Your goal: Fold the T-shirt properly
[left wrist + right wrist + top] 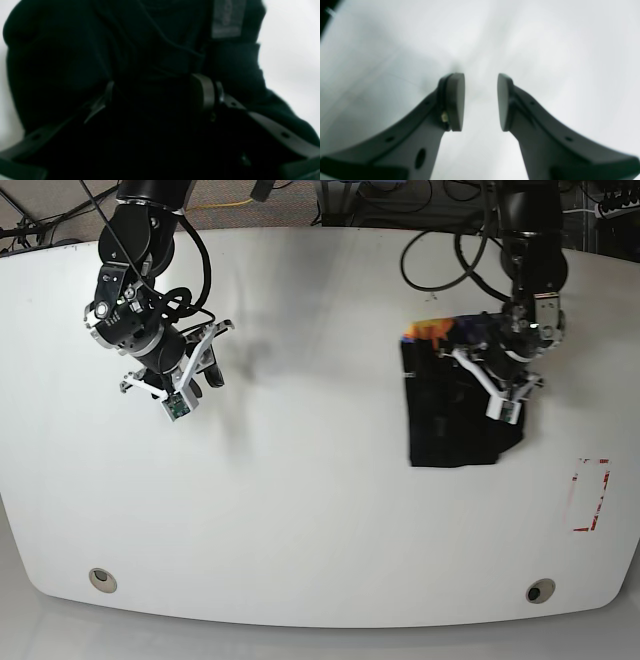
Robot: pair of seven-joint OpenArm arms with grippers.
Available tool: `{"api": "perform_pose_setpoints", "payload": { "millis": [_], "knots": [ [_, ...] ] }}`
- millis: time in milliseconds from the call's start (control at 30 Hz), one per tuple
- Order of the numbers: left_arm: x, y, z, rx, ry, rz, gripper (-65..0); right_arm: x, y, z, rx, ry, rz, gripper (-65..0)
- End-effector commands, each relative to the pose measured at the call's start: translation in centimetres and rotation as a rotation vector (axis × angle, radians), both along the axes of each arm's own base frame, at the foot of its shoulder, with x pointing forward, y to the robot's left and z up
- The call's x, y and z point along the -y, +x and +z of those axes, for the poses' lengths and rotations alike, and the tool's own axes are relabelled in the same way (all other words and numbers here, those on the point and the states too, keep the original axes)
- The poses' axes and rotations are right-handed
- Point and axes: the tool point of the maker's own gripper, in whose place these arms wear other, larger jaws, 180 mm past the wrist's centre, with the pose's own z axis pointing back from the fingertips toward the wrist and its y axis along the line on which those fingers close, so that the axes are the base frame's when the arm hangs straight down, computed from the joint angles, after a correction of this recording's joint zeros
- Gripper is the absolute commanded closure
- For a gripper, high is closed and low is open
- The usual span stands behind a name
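At the right of the base view, the T-shirt [452, 410] is a compact black block against the white counter [300, 510], its long axis running up and down the frame, with a bright printed patch at its upper left corner. The left hand [503, 380] is right over the shirt's upper right part; in its wrist view its fingers [202, 92] stand apart with dark cloth filling the frame between and beyond them, and I cannot tell whether any fold is caught there. The right hand [172, 377] hangs over bare counter at the upper left of the base view, well apart from the shirt, its pads [455, 101] apart with nothing between. So the left hand is much the nearer, and any coming fold or smoothing likely falls to it.
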Motion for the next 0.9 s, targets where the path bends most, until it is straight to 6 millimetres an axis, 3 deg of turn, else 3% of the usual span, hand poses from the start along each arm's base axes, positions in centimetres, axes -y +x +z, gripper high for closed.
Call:
{"api": "perform_pose_setpoints", "payload": {
  "millis": [0, 133, 233, 400, 567, 733, 867],
  "knots": [
    [-5.4, -2.8, -1.6, -0.148, 0.157, 0.009, -34.6, 0.0, 0.6, 1.4, 0.051, 0.002, 0.006, -20.5],
    [-11.3, -3.3, 0.8, -0.137, 0.244, 0.028, -34.6, 0.0, 0.8, 1.6, 0.058, 0.001, 0.006, -20.3],
    [-15.8, -4.8, 1.9, -0.188, 0.313, 0.033, -34.6, 0.0, 0.8, 1.6, 0.058, 0.001, 0.006, -20.3],
    [-21.6, -6.4, 3.5, -0.249, 0.381, 0.032, -34.6, 0.1, 0.7, 1.5, 0.055, 0.001, 0.006, -20.3],
    [-24.7, -5.9, 5.7, -0.236, 0.421, 0.036, -34.6, 0.6, 0.6, 1.5, 0.053, -0.019, 0.011, -20.3],
    [-25.5, -4.2, 7.9, -0.175, 0.435, 0.061, -34.6, 0.5, 0.4, 1.3, 0.049, -0.016, 0.013, -20.3],
    [-25.2, -2.2, 11.5, -0.071, 0.475, 0.064, -34.4, 0.7, 0.4, 1.3, 0.051, -0.023, 0.010, -20.3]
  ]
}}
